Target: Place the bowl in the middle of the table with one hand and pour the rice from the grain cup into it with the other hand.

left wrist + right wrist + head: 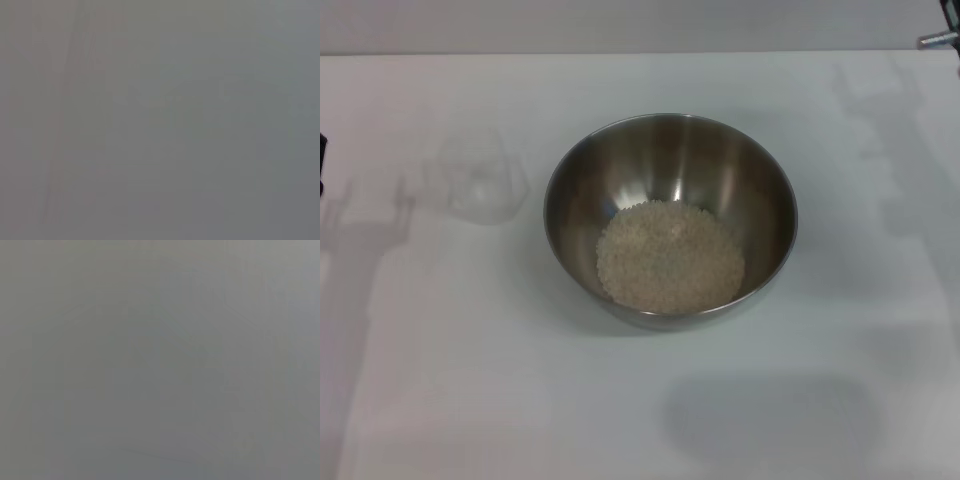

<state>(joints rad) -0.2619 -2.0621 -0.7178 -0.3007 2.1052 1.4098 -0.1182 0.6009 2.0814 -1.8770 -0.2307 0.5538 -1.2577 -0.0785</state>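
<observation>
The steel bowl [670,215] stands upright near the middle of the white table [470,380]. A flat round heap of pale rice [670,258] lies in its bottom. The clear grain cup [480,178] stands upright on the table to the left of the bowl, apart from it, with no rice showing inside. Only a dark sliver of the left arm [322,160] shows at the left edge, and a small metal part of the right arm [940,40] at the top right corner. Neither gripper's fingers can be seen in any view.
Both wrist views show only a plain grey surface. The table's far edge [620,53] runs across the top of the head view. Arm shadows fall on the table at far left and upper right.
</observation>
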